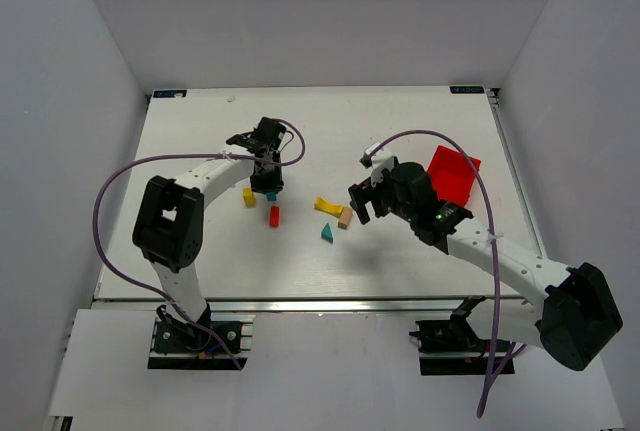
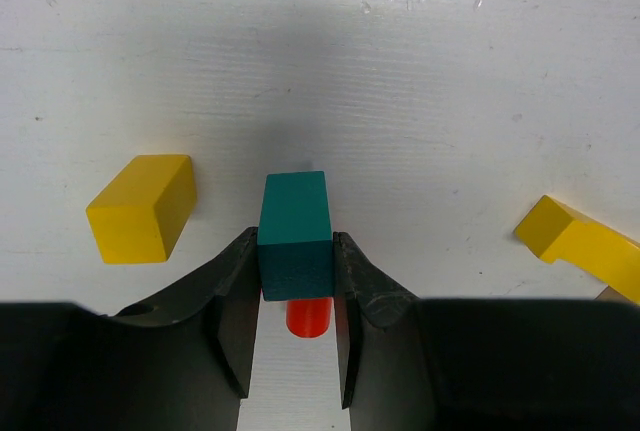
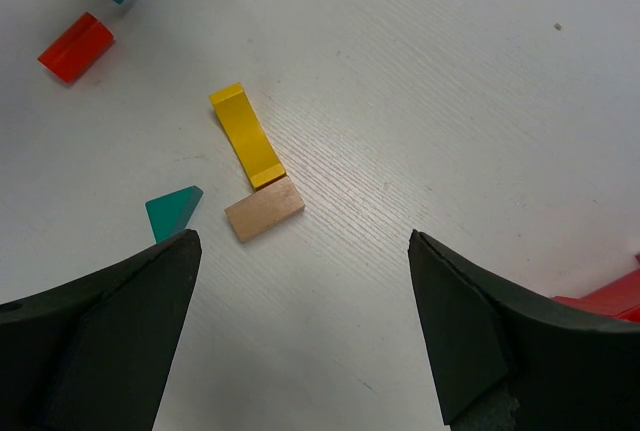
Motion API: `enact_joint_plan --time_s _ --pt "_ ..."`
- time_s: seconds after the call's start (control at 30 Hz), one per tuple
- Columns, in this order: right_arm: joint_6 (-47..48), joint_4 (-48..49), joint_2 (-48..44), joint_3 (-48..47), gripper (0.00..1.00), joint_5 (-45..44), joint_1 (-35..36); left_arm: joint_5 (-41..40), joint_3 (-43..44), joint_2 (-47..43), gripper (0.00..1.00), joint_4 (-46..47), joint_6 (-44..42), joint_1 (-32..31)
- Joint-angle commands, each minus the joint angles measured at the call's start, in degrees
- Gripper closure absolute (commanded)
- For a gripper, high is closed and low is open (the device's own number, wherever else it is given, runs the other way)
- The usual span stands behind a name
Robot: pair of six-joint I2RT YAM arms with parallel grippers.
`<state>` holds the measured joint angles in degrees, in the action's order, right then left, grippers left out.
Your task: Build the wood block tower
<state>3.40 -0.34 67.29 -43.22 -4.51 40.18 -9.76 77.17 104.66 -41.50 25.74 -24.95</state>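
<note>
My left gripper [image 2: 295,253] is shut on a teal block [image 2: 295,229], held just above the white table. In the left wrist view a red block [image 2: 308,315] lies under it, nearer the camera. A yellow block [image 2: 143,207] lies to its left, and a long yellow piece [image 2: 585,246] to the right. From above, the left gripper [image 1: 268,187] hangs over the teal block [image 1: 271,196], between the yellow block [image 1: 249,196] and the red block [image 1: 274,215]. My right gripper [image 3: 302,241] is open and holds nothing. It hovers near the tan block [image 3: 264,208], the long yellow piece [image 3: 247,134] and the teal triangle [image 3: 172,211].
A red plastic bin [image 1: 453,173] stands on the table at the right, behind the right arm, and its corner [image 3: 610,296] shows in the right wrist view. Purple cables loop off both arms. Grey walls close in the table on three sides.
</note>
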Motion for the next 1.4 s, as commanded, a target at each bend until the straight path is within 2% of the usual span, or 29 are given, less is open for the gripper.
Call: enact_joint_plan --time_s 0.0,0.8,1.0,1.37 --pt "0.5 1.0 0.0 -0.1 0.11 -0.7 -0.2 -0.8 0.9 -0.8 1.0 1.1 0.2 -0.3" --pt "0.5 0.9 0.8 -0.4 0.11 0.9 -0.3 -1.2 -3.0 -0.6 1.0 2.8 1.9 -0.3" --pt "0.4 0.4 1.1 -0.7 0.11 1.2 -0.2 -0.9 -4.3 -0.9 0.92 4.0 2.5 -0.3" --pt "0.6 0.6 0.8 -0.5 0.11 1.2 -0.2 -2.1 -4.5 -0.7 0.91 5.0 2.5 -0.3"
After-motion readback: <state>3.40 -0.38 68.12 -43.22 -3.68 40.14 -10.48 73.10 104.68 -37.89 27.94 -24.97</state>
